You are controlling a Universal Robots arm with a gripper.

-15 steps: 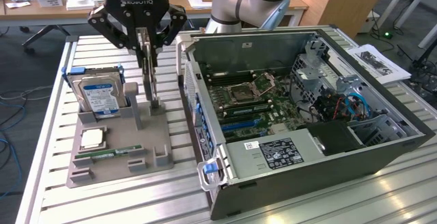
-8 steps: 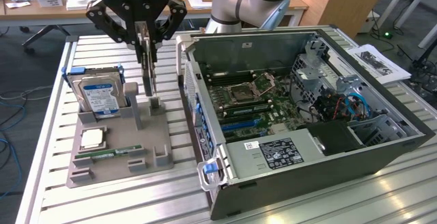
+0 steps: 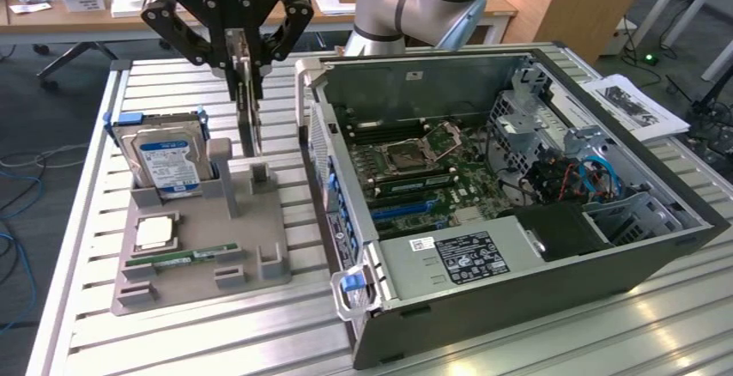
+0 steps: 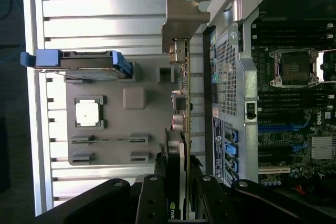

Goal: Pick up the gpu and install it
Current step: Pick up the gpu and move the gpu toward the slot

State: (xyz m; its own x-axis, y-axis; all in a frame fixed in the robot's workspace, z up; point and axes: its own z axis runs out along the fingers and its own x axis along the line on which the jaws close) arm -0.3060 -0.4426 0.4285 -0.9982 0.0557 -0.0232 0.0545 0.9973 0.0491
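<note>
The gpu (image 3: pixel 247 106) is a thin dark card with a pale metal bracket, held upright and edge-on. My gripper (image 3: pixel 244 57) is shut on its upper edge, one black finger on each face. The card's lower end hangs well above the back posts of the grey holder tray (image 3: pixel 246 230), to the exterior view's left of the open computer case (image 3: pixel 641 247). In the wrist view the gpu (image 4: pixel 181 103) runs as a narrow strip from my gripper (image 4: pixel 177 184) to its bracket (image 4: pixel 181 14), between the tray (image 4: pixel 149 129) and the case wall (image 4: pixel 233 66).
A silver hard drive (image 3: pixel 170 160) with a blue label stands in a blue caddy at the tray's back. A square processor (image 3: pixel 154 233) and a green memory stick (image 3: pixel 184 257) lie in the tray. The motherboard (image 3: pixel 424 170) with blue slots lies open inside the case. Everything sits on a slatted metal table (image 3: pixel 172 342).
</note>
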